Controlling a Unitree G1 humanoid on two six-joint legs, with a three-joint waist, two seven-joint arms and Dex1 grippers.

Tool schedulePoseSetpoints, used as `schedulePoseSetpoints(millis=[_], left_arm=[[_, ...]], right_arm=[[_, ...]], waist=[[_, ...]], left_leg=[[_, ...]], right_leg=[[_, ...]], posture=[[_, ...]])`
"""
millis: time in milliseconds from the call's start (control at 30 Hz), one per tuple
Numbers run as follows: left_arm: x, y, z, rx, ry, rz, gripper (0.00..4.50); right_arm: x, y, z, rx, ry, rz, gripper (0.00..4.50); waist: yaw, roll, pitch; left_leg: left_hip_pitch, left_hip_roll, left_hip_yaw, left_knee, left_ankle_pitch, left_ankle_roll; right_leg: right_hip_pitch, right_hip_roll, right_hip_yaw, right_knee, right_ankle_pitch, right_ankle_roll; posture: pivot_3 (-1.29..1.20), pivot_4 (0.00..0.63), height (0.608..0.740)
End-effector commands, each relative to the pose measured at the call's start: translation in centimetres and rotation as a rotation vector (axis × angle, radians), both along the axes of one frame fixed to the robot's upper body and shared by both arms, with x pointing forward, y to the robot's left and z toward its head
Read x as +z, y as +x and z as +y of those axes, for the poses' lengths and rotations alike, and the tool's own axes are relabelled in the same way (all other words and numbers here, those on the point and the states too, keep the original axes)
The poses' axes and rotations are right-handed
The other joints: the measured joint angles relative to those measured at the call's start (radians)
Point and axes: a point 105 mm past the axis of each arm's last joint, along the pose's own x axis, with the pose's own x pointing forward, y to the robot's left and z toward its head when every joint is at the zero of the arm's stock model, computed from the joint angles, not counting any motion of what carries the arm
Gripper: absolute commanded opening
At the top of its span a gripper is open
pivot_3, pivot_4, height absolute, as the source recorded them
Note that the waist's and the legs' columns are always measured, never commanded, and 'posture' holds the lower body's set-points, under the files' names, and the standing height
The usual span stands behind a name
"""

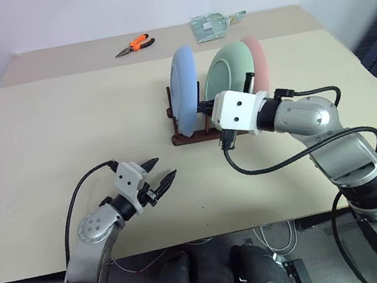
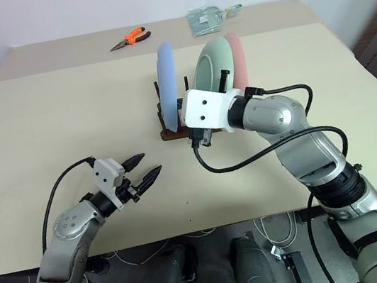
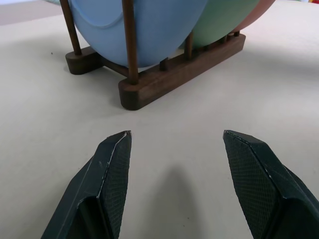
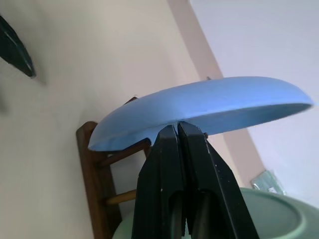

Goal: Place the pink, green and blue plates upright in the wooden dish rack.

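Beige table (image 1: 63, 118), white wall (image 1: 82, 15), orange pliers (image 1: 135, 46)

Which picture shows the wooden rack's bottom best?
The left wrist view: the wooden rack is close up, with both base bars and pegs plain. Both eye views show it from above, partly behind the right arm. The right wrist view shows one end under the blue plate.

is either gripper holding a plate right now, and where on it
No. The right gripper is shut and empty beside the blue plate; the left gripper is open and empty.
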Motion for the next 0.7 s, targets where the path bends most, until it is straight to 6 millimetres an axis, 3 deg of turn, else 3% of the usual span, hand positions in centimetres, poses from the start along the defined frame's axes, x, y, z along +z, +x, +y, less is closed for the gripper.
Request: schedulePoseSetpoints(millis=[33, 300, 467, 700], left_arm=[[1.0, -0.3, -0.5, -0.020, -0.008, -0.042, 3.00], [0.8, -0.3, -0.7, -0.032, -0.003, -0.038, 3.00], [0.7, -0.2, -0.5, -0.037, 0.001, -0.033, 3.00], [0.6, -0.3, -1.3, -0.088, -0.006, -0.023, 3.00]], right_arm=[[1.2, -0.1, -0.6, -0.005, -0.014, -0.067, 0.02], [1.4, -0.2, -3.2, -0.050, -0.066, -0.079, 0.02], [1.5, -1.9, -6.2, -0.068, -0.111, -0.003, 0.02], [-0.8, -2.7, -8.8, -0.154, -0.204, 0.093, 0.02]], waist=[[0.000, 0.000, 0.000], [0.000, 0.000, 0.000], [0.003, 0.000, 0.000], [-0.001, 0.001, 0.000]], left_leg=[[0.000, 0.000, 0.000, 0.000, 0.000, 0.000], [0.000, 0.000, 0.000, 0.000, 0.000, 0.000], [0.000, 0.000, 0.000, 0.001, 0.000, 0.001], [0.000, 0.000, 0.000, 0.001, -0.001, 0.001]], right_leg=[[0.000, 0.000, 0.000, 0.000, 0.000, 0.000], [0.000, 0.000, 0.000, 0.000, 0.000, 0.000], [0.001, 0.000, 0.000, -0.001, 0.000, 0.000], [0.001, -0.001, 0.000, -0.001, 0.000, -0.001]], posture=[[0.00, 0.150, 0.740], [0.00, 0.150, 0.740], [0.00, 0.150, 0.740], [0.00, 0.150, 0.740]])
